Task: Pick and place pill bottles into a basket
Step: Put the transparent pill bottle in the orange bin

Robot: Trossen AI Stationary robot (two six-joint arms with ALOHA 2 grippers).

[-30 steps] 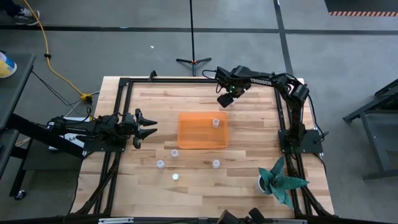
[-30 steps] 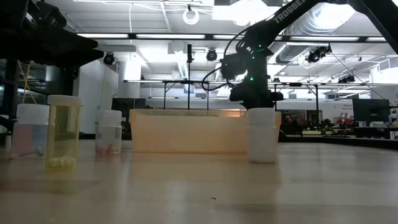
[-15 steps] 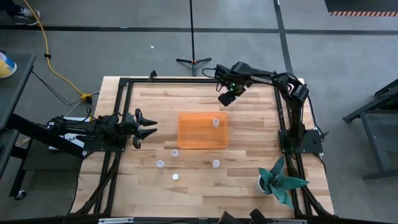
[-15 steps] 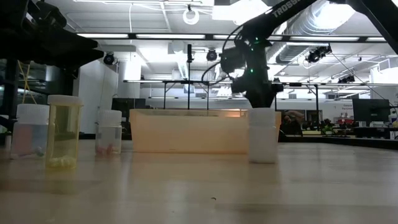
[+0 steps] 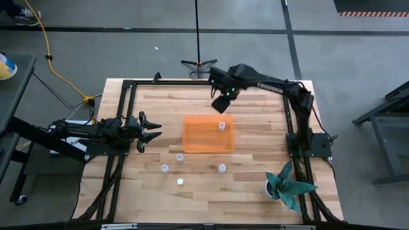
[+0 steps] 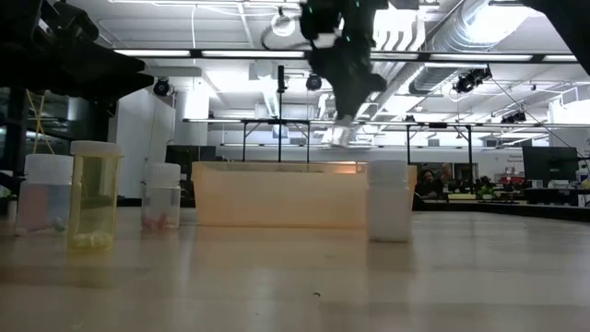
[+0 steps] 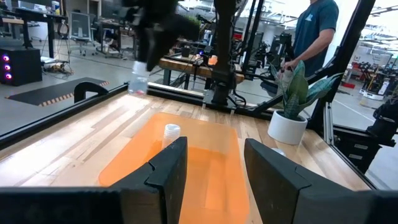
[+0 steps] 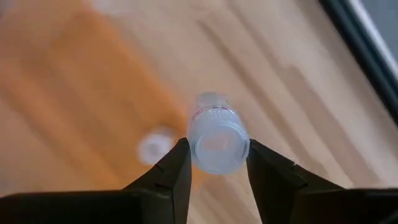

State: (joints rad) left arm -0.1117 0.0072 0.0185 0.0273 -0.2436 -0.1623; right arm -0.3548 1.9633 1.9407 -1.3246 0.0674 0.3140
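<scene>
- Pill bottle, a small translucent cylinder with a ribbed pale cap, sits pinched between the right claw fingers, held in the air just beyond the far edge of the basket.
- Basket is a low-walled rectangle of translucent orange plastic on the pale plank tabletop; one bottle stands upright inside near its far right corner.
- Four more bottles stand on the wood on the near side of the basket.
- Low view alone shows one bottle tinted yellow.
- Left claw hovers spread and empty at the tabletop's left edge.
- "TROSSEN" reads faintly on the right arm from above.
</scene>
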